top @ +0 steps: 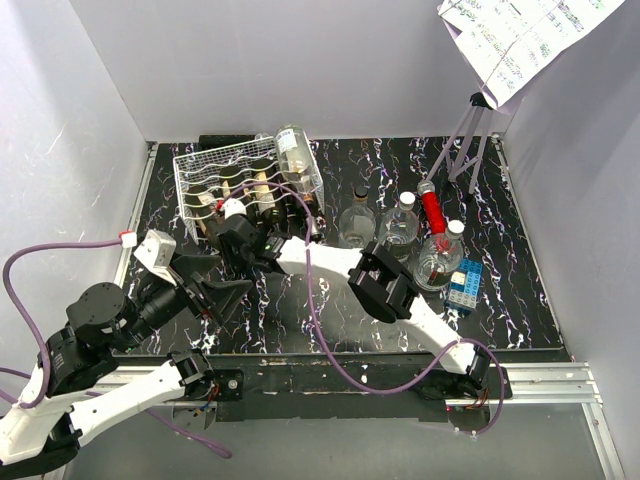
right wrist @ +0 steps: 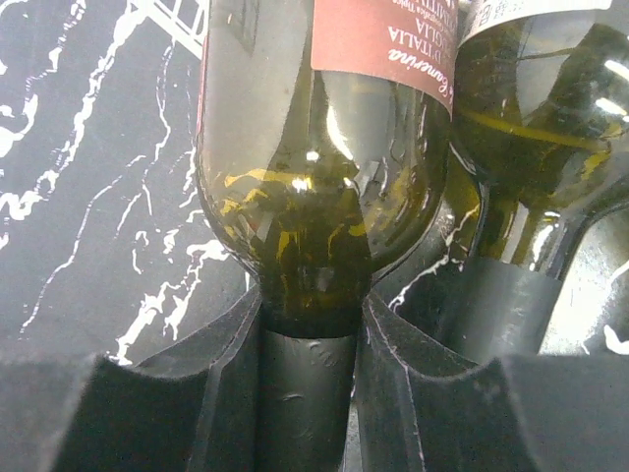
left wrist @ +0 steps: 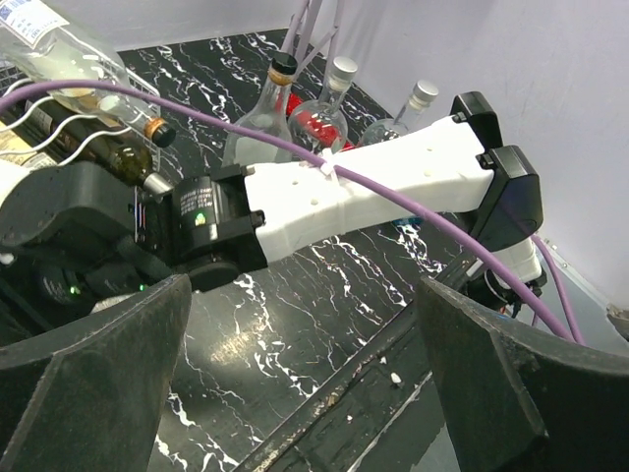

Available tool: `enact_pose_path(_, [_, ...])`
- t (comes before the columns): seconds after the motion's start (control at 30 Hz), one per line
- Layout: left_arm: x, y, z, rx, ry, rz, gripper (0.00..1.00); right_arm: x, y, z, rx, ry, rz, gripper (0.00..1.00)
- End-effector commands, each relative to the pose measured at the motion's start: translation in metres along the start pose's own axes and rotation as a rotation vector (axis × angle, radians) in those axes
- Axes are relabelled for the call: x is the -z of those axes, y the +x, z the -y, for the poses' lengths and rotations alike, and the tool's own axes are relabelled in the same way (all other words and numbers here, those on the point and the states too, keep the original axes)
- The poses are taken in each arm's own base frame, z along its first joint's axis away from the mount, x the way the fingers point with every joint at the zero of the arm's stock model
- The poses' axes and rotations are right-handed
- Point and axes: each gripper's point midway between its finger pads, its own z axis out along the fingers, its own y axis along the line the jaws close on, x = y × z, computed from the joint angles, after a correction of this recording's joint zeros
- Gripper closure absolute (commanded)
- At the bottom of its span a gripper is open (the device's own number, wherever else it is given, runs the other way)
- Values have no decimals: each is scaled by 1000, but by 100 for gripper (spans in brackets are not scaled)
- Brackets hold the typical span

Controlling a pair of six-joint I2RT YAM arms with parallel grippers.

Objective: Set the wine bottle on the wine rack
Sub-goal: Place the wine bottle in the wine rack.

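The white wire wine rack (top: 215, 162) stands at the back left of the black marbled table. A dark green wine bottle with a red label (right wrist: 314, 197) lies at the rack's left end (top: 205, 205), beside another green bottle (right wrist: 531, 128). My right gripper (right wrist: 307, 393) is shut on its black-foiled neck, one finger (right wrist: 187, 403) on each side. In the top view the right gripper (top: 237, 237) is at the rack's front. My left gripper (left wrist: 305, 383) hangs open and empty over the table's near edge (top: 225, 292).
A clear bottle (top: 293, 150) lies on top of the rack. Clear glass bottles (top: 400, 228) stand mid-right, with a red one (top: 433, 208) and a blue block (top: 464, 285). A tripod (top: 465, 140) stands at the back right. A purple cable (top: 320, 330) crosses the middle.
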Motion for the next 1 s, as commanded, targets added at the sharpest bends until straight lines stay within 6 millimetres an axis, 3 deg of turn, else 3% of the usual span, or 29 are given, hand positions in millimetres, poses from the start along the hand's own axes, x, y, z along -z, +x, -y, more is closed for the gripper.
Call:
enact_pose_path(0.0, [-4, 4, -11, 38, -79, -27, 2, 25, -114, -55, -28, -313, 272, 99])
enact_pose_path(0.07, [-7, 10, -29, 127, -202, -16, 2, 26, -114, -56, -18, -304, 255, 99])
enact_pose_path(0.17, [-21, 34, -54, 214, -364, -18, 2, 27, -105, -49, -51, -280, 254, 99])
enact_pose_path(0.3, [-47, 49, -55, 259, -400, -30, 2, 34, -98, -44, -78, -280, 251, 99])
enact_pose_path(0.4, [-59, 37, -47, 244, -380, -27, 2, 35, -96, -53, -44, -314, 235, 99])
enact_pose_path(0.57, [-64, 13, -37, 205, -344, -13, 2, 36, -98, -66, 29, -354, 235, 72])
enact_pose_path(0.7, [-56, -1, -33, 216, -320, 21, 2, 33, -91, -75, 51, -393, 192, 57])
enact_pose_path(0.97, [-33, -34, -30, 219, -282, 127, 2, 30, -71, -75, 55, -371, 120, 44])
